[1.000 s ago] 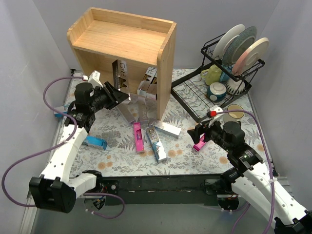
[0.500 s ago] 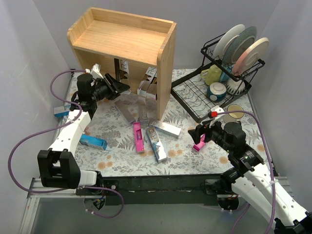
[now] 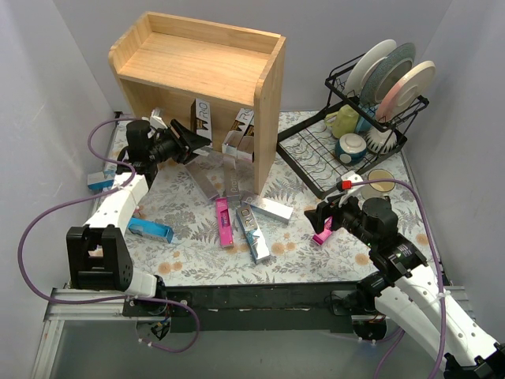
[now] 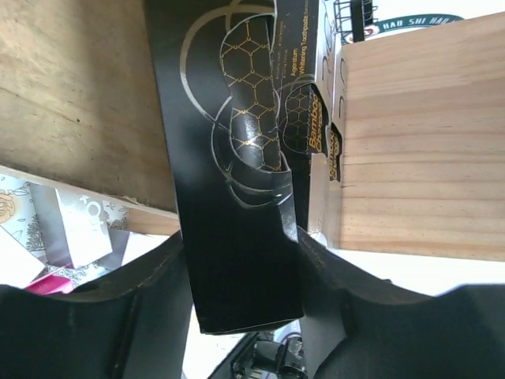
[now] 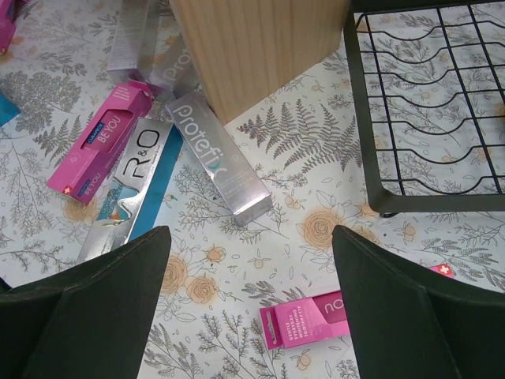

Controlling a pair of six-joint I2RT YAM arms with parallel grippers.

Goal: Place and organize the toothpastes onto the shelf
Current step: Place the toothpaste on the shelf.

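At left, my left end effector [image 3: 188, 140] reaches into the lower level of the shelf [image 3: 197, 67]. Its fingers lie close against both sides of a black-gold toothpaste [image 4: 229, 197] standing upright beside a few others; I cannot tell whether I am gripping or releasing it. A second ago this box hung outside the shelf's front. Most sorting remains, with a blue box [image 3: 151, 230], pink box [image 3: 224, 222] and silver box [image 3: 270, 208] loose on the surface [image 3: 189, 253], while my right end effector [image 3: 323, 217], unmoved, gapes empty by another pink one [image 3: 323, 234].
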